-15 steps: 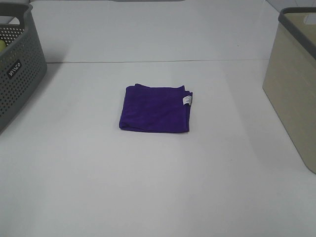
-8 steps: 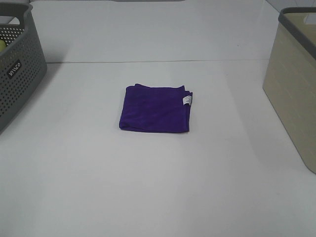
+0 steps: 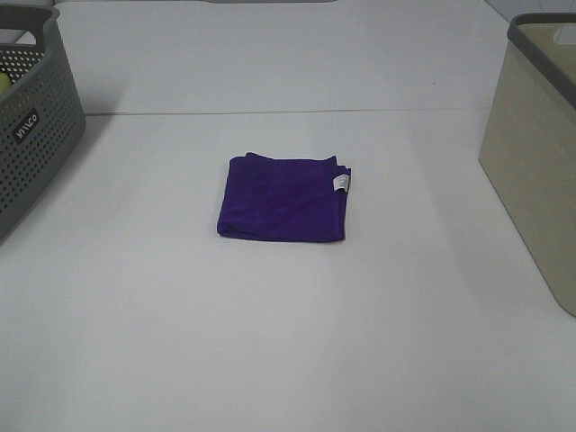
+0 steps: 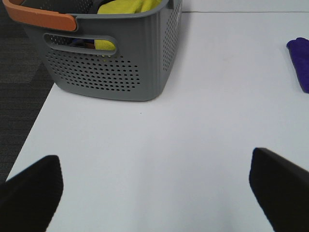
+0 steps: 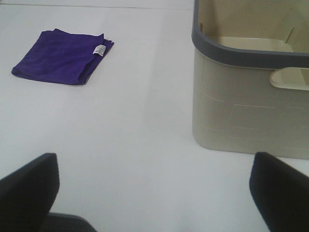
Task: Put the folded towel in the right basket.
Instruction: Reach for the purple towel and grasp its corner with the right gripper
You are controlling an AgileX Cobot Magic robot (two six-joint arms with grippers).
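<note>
A folded purple towel (image 3: 284, 198) with a small white tag lies flat in the middle of the white table. It also shows in the right wrist view (image 5: 63, 63), and its edge shows in the left wrist view (image 4: 300, 63). The beige basket with a grey rim (image 3: 540, 135) stands at the right edge, and its inside shows bare in the right wrist view (image 5: 251, 87). My left gripper (image 4: 154, 193) and right gripper (image 5: 154, 193) are both open and empty, far from the towel. Neither arm shows in the exterior high view.
A grey perforated basket (image 3: 31, 117) stands at the left edge. In the left wrist view it (image 4: 106, 53) holds yellow cloth and has an orange handle. The table's left edge borders dark floor (image 4: 19, 96).
</note>
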